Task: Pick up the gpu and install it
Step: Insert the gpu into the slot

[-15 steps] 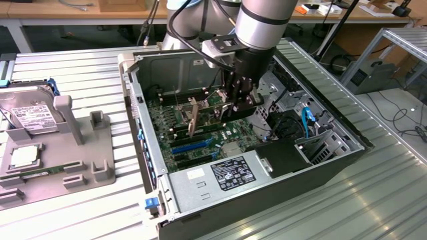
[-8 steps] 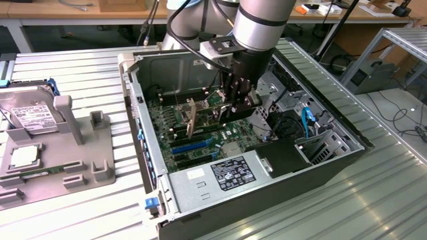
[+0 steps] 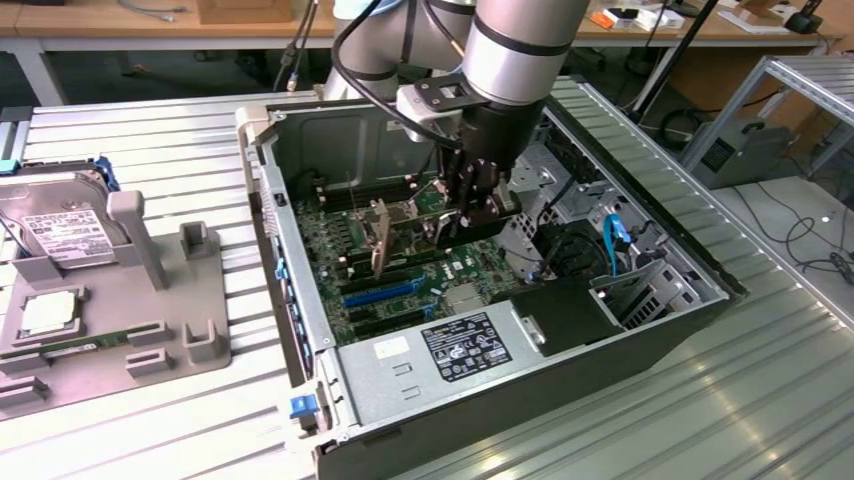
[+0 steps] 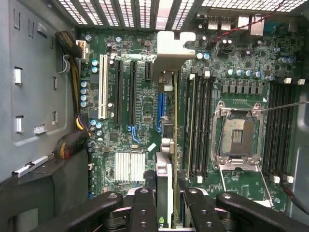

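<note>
The gpu (image 3: 416, 236) hangs edge-down inside the open computer case (image 3: 300, 330), just over the green motherboard (image 3: 400, 290). Its pale metal bracket (image 3: 378, 240) points toward the case wall on the exterior view's left. My gripper (image 3: 465, 222) reaches down from above and is shut on the card's other end. In the wrist view the gpu (image 4: 164, 181) runs edge-on between my black fingers (image 4: 145, 205), with the gripper (image 4: 168, 200) astride it. There the bracket (image 4: 169, 48) lies near the vented rear wall. Black expansion slots (image 4: 124, 92) lie beside the card. Whether the card sits in a slot I cannot tell.
A silver hard drive (image 3: 60, 225) leans in a grey fixture (image 3: 160, 330) on the table at the exterior view's left. Inside the case are an open CPU socket (image 4: 239, 137), memory slots (image 4: 198, 125), a finned heatsink (image 4: 129, 166), cable bundles (image 4: 72, 140) and the power supply (image 3: 454, 350).
</note>
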